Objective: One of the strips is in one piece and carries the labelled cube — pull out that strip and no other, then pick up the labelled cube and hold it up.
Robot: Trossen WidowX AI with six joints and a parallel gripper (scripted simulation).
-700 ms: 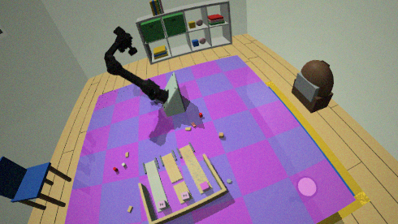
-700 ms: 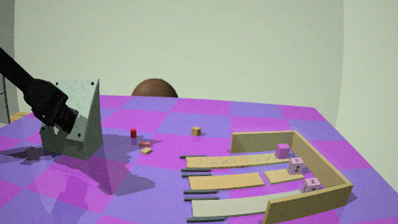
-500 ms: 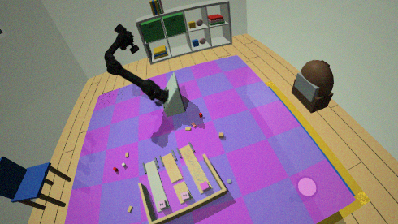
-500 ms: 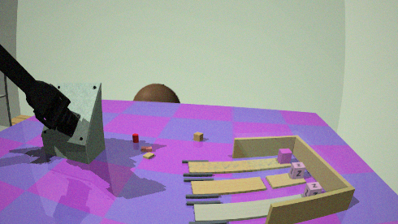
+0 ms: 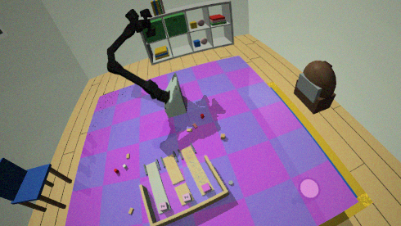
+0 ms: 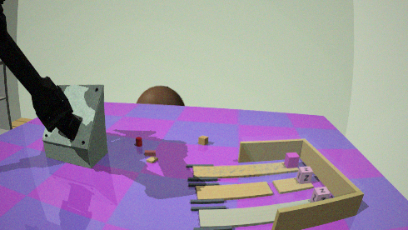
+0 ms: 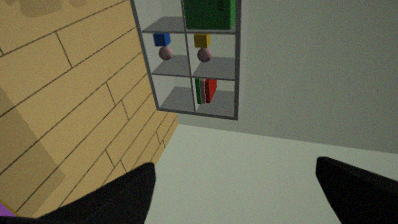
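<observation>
A pale whitish strip [image 5: 155,180] [image 6: 250,214] looks unbroken and carries a pink lettered cube [image 5: 163,206] [image 6: 321,193] at its far end. The middle strip is in two parts: a tan piece [image 5: 173,169] [image 6: 233,190] and, past a gap, a shorter piece [image 5: 182,191] [image 6: 285,187] bearing another lettered cube [image 5: 186,197] [image 6: 305,175]. A speckled tan strip [image 5: 195,168] [image 6: 241,170] looks unbroken and carries a plain pink cube [image 5: 206,187] [image 6: 291,160]. My gripper [image 7: 234,168] is open and empty, raised far from the strips; it is outside the exterior view.
A low wooden wall [image 5: 192,210] [image 6: 333,168] surrounds the strips' cube ends on three sides. Dark rails flank their other ends. A grey wedge [image 5: 176,100] [image 6: 68,153] stands by the arm's base. Small loose blocks, including a red cylinder [image 5: 202,116] [image 6: 139,142], lie between wedge and strips.
</observation>
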